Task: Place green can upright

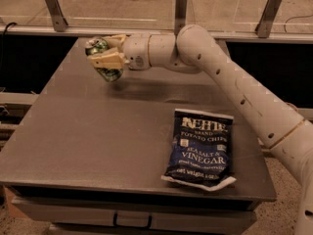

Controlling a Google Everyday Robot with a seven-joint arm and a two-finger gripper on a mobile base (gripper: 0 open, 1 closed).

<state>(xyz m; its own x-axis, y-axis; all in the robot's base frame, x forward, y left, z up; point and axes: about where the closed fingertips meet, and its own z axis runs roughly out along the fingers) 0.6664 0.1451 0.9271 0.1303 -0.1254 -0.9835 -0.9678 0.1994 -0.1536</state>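
Note:
The green can [103,58], green and white with silver rims, is held in my gripper [106,58] above the far left part of the grey table [98,136]. It is roughly upright, slightly tilted, and off the surface. The cream fingers [108,60] are closed around its middle. My white arm reaches in from the right across the back of the table. The silver-and-blue can seen before is hidden behind my wrist.
A dark blue bag of salt and vinegar chips [200,147] lies flat near the table's front right. A rail with metal posts [181,6] runs behind the table. The table's front edge has a drawer handle [131,220].

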